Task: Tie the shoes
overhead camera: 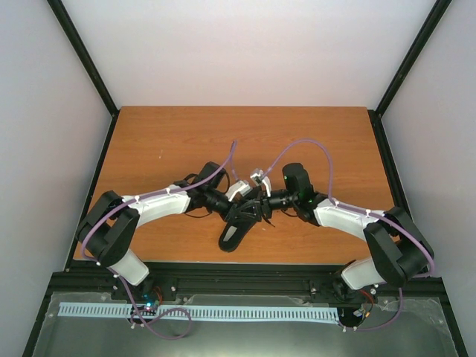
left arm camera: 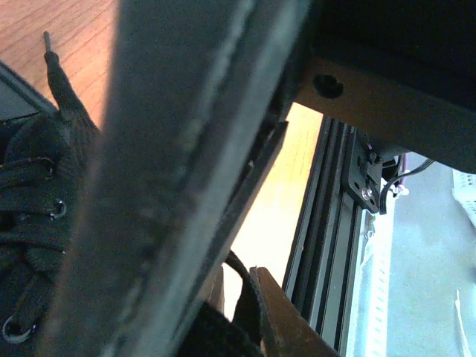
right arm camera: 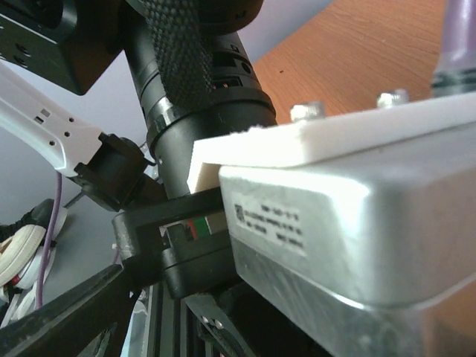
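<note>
The black shoe [overhead camera: 236, 232] lies near the table's front edge, heel toward the lower left. Both arms meet just above it. My left gripper [overhead camera: 244, 213] hangs over the laces, and my right gripper [overhead camera: 262, 206] is right beside it. In the left wrist view the shoe [left arm camera: 30, 223] fills the left edge with its eyelets and laces. One loose lace end [left arm camera: 63, 93] points away over the wood. The left gripper [left arm camera: 242, 294] has its jaws a little apart, with a black lace loop [left arm camera: 242, 271] between them against one finger. In the right wrist view, the right fingers [right arm camera: 67, 323] stand wide apart, holding nothing.
A broad dark blurred bar [left arm camera: 171, 149] crosses the left wrist view close to the lens. The left arm's silver camera housing [right arm camera: 349, 216] fills the right wrist view. The wooden table [overhead camera: 186, 141] ends at a black rail [overhead camera: 245, 277], with a white slotted duct [overhead camera: 201, 312] beyond it.
</note>
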Motion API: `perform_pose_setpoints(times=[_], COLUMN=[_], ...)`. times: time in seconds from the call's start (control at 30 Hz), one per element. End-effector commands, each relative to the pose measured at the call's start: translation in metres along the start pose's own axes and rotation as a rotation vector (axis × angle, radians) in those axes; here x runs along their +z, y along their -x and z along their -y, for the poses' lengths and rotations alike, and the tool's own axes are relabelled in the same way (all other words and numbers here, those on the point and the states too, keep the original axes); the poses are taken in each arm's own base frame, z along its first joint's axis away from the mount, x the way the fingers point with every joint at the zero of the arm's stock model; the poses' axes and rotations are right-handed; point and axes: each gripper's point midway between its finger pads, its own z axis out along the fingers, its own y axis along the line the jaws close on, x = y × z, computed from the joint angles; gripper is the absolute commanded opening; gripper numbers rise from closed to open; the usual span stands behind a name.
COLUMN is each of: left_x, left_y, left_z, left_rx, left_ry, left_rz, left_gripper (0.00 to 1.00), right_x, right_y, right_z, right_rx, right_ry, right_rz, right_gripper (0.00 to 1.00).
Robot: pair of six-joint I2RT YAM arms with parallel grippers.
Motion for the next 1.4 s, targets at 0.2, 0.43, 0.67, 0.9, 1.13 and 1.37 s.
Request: perform_pose_setpoints(times=[0.2, 0.43, 0.67, 0.9, 1.13, 1.37], left_x=[-0.011, -0.017, -0.018, -0.021, -0.024, -0.022], left_y=[0.021, 0.019, 0.011, 0.010, 0.023, 0.032], left_z=[0.011, 0.009, 0.006, 0.009, 0.017, 0.007], left_rx=[0.058, 0.060, 0.032, 0.031, 0.022, -0.063], left_ry=[0.023, 0.058, 0.078, 0.077, 0.047, 0.066], left_rz=[0.088, 0.093, 0.079, 0.091, 0.152, 0.214], left_gripper=[0.30, 0.40, 0.17, 0.05, 0.01, 0.01], right_x=[0.006, 0.003, -0.004, -0.003, 0.003, 0.008], right_y=[-0.017, -0.012, -0.001, -0.002, 0.001, -0.014], right_z=[0.009, 0.011, 0.013, 0.011, 0.011, 0.016], right_rx=[0.018, 0.008, -0.013, -0.017, -0.020, 0.017], right_ry=[-0.043, -0.078, -0.133, -0.116, -0.084, -0.071], right_rz=[-0.023, -0.003, 0.040, 0.040, 0.044, 0.028], right_gripper=[0.79, 0.80, 0.81, 0.83, 0.86, 0.86])
